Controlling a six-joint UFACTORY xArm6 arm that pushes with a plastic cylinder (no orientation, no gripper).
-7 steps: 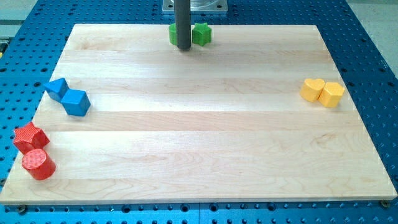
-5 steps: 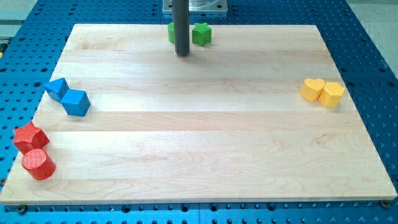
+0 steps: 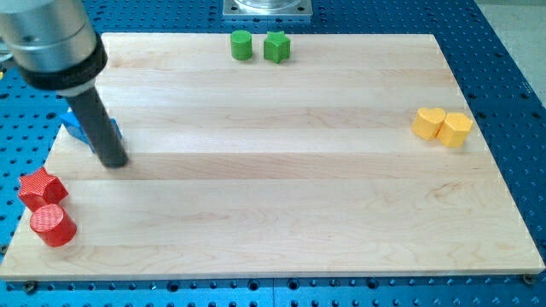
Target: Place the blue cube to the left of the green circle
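The green circle (image 3: pixel 241 44) stands at the top edge of the wooden board (image 3: pixel 281 170), with a green star (image 3: pixel 276 46) just to its right. The blue cube (image 3: pixel 112 130) lies at the view's left and is mostly hidden behind my rod; only a sliver shows at the rod's right. A second blue block (image 3: pixel 72 126), its shape unclear, peeks out on the rod's left. My tip (image 3: pixel 113 162) rests on the board at the cube's lower side, right against it or just in front.
A red star (image 3: pixel 40 187) and a red cylinder (image 3: pixel 52 225) sit at the lower left near the board's edge. A yellow heart (image 3: pixel 428 122) and another yellow block (image 3: pixel 456 129) touch each other at the right.
My rod has swept from the green blocks at the top down to the left and now covers the blue blocks. The green circle is uncovered. No block has visibly moved.
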